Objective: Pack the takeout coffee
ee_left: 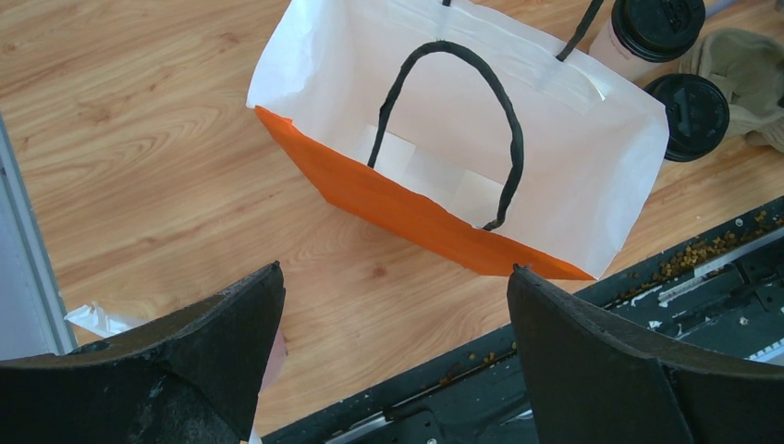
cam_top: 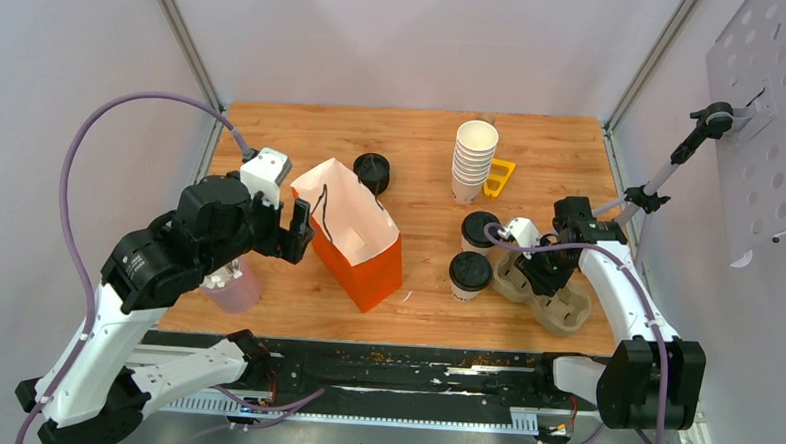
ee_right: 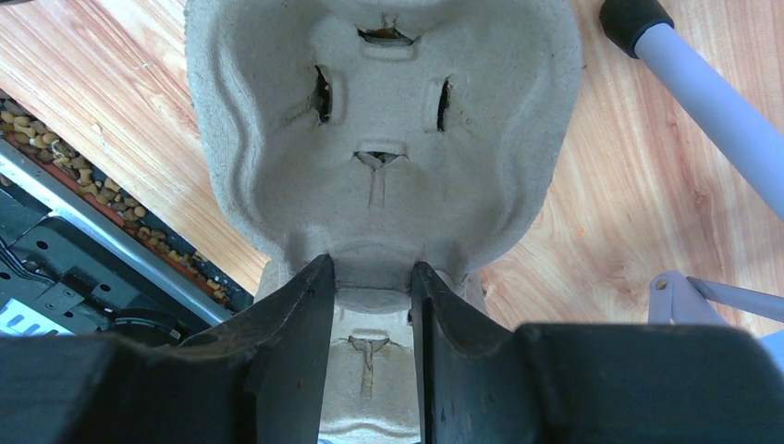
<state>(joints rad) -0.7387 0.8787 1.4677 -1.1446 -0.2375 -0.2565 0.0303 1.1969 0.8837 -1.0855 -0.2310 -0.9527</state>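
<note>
Pulp carrier (ee_right: pixel 384 120) pinched by the downturned right claw (ee_right: pixel 372 268); left claw (ee_left: pixel 395 271) gapes wide near orange bag (ee_left: pixel 398 208).

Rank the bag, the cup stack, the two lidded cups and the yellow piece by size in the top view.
1. bag
2. cup stack
3. near lidded cup and far lidded cup: they look alike, so unranked
4. yellow piece
</note>
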